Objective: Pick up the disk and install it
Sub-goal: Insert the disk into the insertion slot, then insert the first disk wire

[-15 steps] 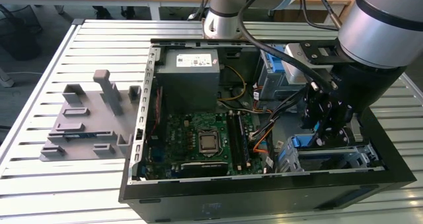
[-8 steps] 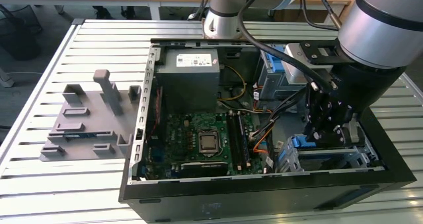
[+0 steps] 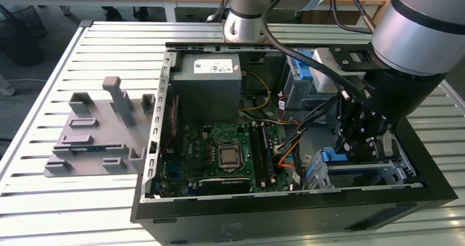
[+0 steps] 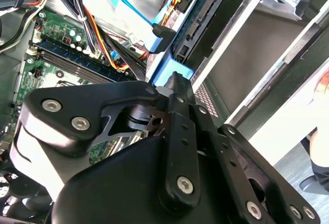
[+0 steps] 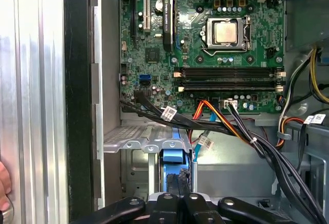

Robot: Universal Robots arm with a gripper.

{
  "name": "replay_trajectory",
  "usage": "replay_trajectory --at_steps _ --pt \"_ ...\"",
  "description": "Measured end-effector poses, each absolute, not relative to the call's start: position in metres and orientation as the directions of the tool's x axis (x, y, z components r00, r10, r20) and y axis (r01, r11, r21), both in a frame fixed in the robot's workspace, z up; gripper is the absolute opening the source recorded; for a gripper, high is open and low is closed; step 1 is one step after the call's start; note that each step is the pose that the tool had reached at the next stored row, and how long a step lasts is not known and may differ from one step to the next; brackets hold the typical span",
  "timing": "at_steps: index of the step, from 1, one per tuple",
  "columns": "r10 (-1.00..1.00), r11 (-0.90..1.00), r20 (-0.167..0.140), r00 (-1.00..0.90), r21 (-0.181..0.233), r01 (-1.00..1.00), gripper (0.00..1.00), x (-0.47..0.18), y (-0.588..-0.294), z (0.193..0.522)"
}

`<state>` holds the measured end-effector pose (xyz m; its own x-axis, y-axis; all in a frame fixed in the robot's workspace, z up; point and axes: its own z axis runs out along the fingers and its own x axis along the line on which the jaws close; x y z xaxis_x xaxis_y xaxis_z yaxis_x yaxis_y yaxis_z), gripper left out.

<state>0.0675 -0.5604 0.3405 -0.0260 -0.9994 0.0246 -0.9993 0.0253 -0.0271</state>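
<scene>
My jaws look shut on nothing, their tips at the disk (image 5: 172, 157), down in the metal bay (image 5: 136, 143) at the exterior view's right, so I am fitting it in, which needs a straight, soft push.

In the first wrist view the cage (image 5: 136, 144) hides most of the disk (image 5: 172, 156). The picture's edge crops the gripper (image 5: 176, 182).

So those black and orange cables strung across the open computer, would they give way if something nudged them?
Probably yes: the cables sag and curve in loose runs, so they look floppy and light. They would likely swing back, since several ends seem plugged into the green circuit board. They could also snag, as they cross one another.
</scene>
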Motion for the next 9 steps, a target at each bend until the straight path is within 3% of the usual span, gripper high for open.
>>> replay_trajectory --at_steps 9 --pt "-0.999 0.025 0.025 -0.026 -0.027 -0.999 0.11 0.0675 -0.5603 0.3399"
